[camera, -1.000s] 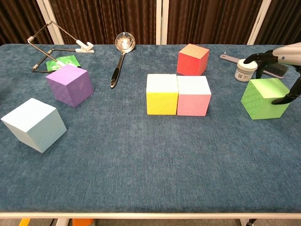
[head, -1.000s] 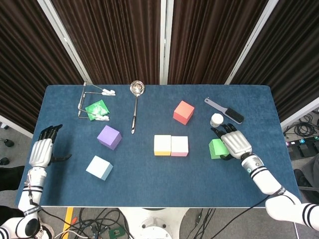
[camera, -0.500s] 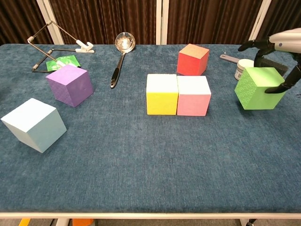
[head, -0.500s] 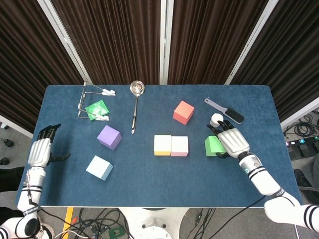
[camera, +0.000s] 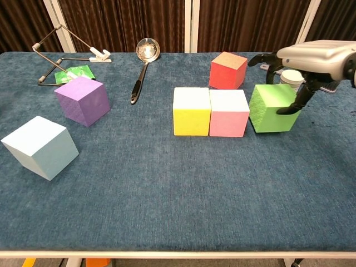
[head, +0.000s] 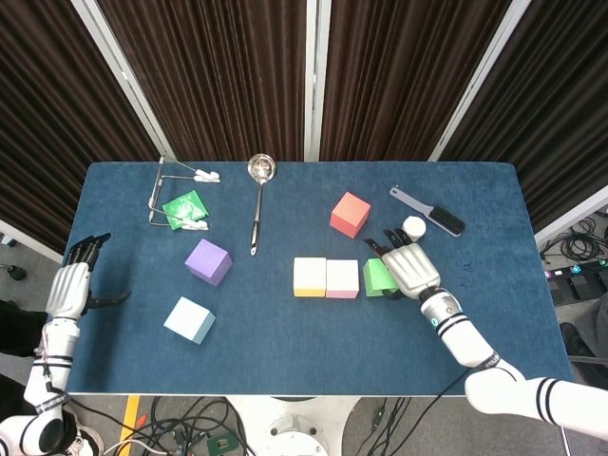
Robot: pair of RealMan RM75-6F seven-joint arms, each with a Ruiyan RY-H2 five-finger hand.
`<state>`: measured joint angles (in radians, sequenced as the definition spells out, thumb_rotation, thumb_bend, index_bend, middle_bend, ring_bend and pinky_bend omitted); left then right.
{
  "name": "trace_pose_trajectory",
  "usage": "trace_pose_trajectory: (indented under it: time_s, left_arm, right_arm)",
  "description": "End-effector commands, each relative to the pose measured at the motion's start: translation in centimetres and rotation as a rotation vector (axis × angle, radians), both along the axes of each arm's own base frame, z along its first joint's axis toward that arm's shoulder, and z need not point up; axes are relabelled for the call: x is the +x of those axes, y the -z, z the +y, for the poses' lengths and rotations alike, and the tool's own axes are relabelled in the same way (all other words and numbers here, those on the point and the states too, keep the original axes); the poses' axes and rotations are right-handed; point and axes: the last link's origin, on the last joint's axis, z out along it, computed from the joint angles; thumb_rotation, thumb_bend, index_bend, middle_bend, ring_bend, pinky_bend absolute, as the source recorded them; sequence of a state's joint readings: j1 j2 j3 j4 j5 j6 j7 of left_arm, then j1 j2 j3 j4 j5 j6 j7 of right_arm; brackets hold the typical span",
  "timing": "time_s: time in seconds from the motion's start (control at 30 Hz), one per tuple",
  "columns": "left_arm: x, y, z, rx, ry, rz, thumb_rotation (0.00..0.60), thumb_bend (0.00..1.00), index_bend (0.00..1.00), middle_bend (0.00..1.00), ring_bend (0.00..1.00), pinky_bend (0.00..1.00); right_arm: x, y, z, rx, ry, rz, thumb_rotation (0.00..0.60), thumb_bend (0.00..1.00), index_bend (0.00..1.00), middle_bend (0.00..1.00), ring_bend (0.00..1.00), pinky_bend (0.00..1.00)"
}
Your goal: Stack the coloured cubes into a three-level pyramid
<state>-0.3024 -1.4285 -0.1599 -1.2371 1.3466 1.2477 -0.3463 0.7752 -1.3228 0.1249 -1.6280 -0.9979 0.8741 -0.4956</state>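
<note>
right hand (head: 410, 269): fingers clamped over green cube (camera: 272, 108), held just beside pink cube (camera: 228, 113) | yellow cube (camera: 191, 110): touching pink | left hand (head: 71, 288): fingers apart, empty, at left table (head: 285, 361) edge | red cube (head: 350, 214), purple cube (head: 208, 261), pale blue cube (head: 189, 320): apart

Blue desk (head: 285, 332) carries: yellow cube (head: 310, 276) touching pink cube (head: 342, 278), red cube (head: 350, 214), purple cube (head: 208, 261), pale-blue cube (head: 189, 320), ladle (head: 257, 201), brush (head: 428, 211).
</note>
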Motion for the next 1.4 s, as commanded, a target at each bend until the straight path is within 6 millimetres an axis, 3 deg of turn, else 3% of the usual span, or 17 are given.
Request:
trace_pose_trajectory:
  time_s: [0.03, 0.37, 1.4]
  left_arm:
    - [-0.2, -0.2, -0.2, -0.002, 0.004, 0.000, 0.600, 0.10, 0.09, 0.09, 0.00, 0.05]
    - [-0.8, -0.6, -0.5, 0.013, -0.008, -0.028, 0.600, 0.10, 0.09, 0.09, 0.00, 0.05]
    - [-1.1, -0.4, -0.5, -0.003, -0.019, -0.022, 0.600, 0.10, 0.09, 0.09, 0.00, 0.05]
  right_arm:
    - [0.7, 0.6, -0.2, -0.004, 0.002, -0.005, 0.600, 0.17, 0.00, 0.46, 0.00, 0.00]
    - [1.9, 1.6, -0.2, 0.006, 0.009, -0.007, 0.600, 0.17, 0.00, 0.47, 0.00, 0.00]
    - [1.9, 2.1, 0.1, 0.006, 0.022, -0.005, 0.600, 0.17, 0.00, 0.48, 0.00, 0.00]
